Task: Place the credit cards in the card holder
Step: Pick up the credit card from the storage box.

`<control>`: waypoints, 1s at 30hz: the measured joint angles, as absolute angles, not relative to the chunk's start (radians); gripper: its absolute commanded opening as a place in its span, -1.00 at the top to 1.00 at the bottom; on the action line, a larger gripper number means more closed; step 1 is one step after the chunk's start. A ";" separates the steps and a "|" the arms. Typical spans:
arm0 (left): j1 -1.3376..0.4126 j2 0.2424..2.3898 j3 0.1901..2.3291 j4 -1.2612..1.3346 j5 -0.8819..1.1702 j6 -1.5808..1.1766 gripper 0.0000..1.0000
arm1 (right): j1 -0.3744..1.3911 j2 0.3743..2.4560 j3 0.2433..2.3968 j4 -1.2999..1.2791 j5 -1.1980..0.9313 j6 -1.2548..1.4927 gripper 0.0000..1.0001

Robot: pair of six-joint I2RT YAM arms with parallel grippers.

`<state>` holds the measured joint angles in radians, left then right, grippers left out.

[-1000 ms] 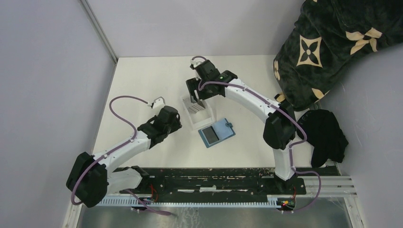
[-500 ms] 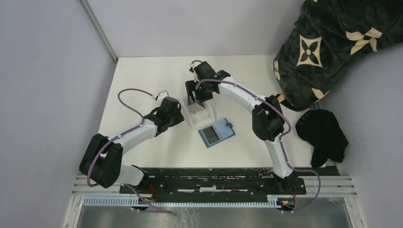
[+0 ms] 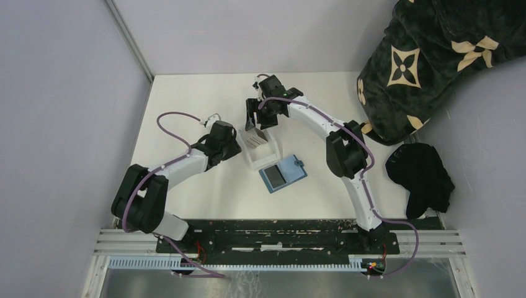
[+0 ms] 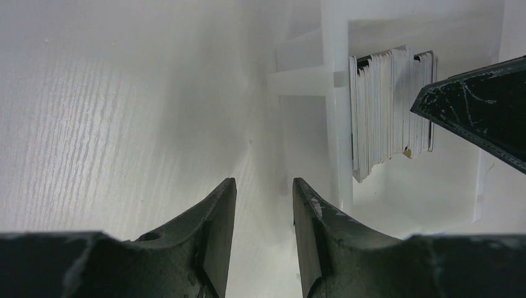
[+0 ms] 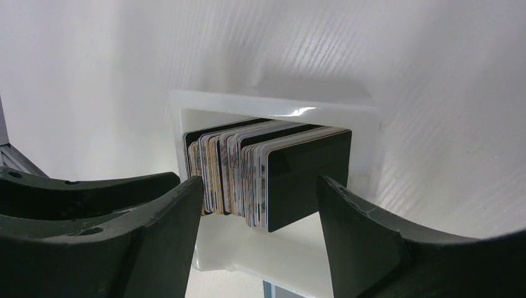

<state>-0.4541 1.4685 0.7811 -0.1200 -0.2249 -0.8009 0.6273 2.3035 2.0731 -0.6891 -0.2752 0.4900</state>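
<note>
Both hands released, empty: right hand [image 5: 257,186] has dropped astride thin plastic credit cards [image 5: 304,180] stacked in clear plastic tray [image 5: 366,124]; left hand [image 4: 260,189] shifted to its 9 o'clock. Pick looks imminent.

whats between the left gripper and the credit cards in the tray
The wall of the clear tray: the left wrist view shows it standing between the left gripper and the upright credit cards, with bare table before it.

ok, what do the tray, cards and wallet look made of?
Tray: translucent whitish plastic, glossy; glare on its rim. Credit cards: thin stiff plastic, smooth, printed faces. Card holder: teal, matte, maybe leather or fabric; too small to tell.
</note>
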 measured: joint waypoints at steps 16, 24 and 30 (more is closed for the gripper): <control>-0.420 1.542 0.813 -0.090 -0.174 -0.800 0.09 | 0.620 2.341 2.079 -0.652 -0.348 0.558 -0.37; -0.413 1.605 0.843 -0.071 -0.147 -0.793 0.11 | 0.618 2.341 2.066 -0.633 -0.360 0.574 -0.29; -0.411 1.638 0.855 -0.073 -0.136 -0.785 0.11 | 0.617 2.341 2.064 -0.632 -0.362 0.579 -0.23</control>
